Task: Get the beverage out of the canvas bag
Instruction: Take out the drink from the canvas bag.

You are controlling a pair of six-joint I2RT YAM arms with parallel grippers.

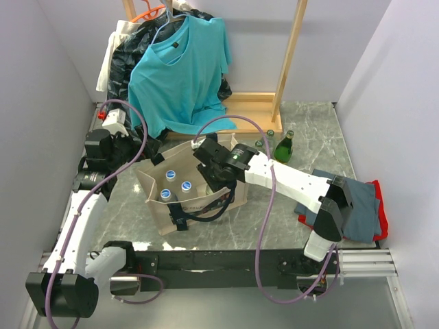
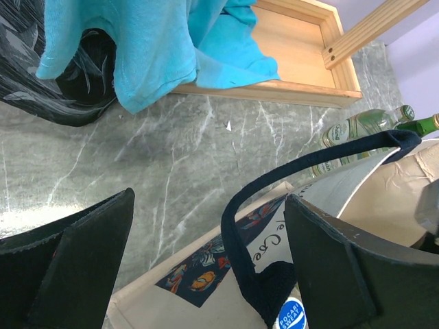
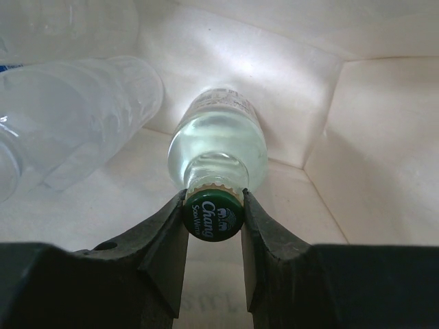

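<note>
canvas bag (image 1: 159, 209): beige, black handles, upright, open | beverage (image 3: 218, 147): clear bottle, green cap, upright inside bag

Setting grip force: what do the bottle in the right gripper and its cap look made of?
The bottle: likely clear glass, smooth and glossy, light shining through. The cap: probably painted metal, green, with a crimped crown edge.

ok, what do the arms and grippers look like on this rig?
Left arm and right arm: white link shells, black joint housings. A purple cable loops loosely along each. Left gripper and right gripper: matte black, two flat wedge-shaped fingers each. Small printed labels visible on the black housings by the grippers.
</note>
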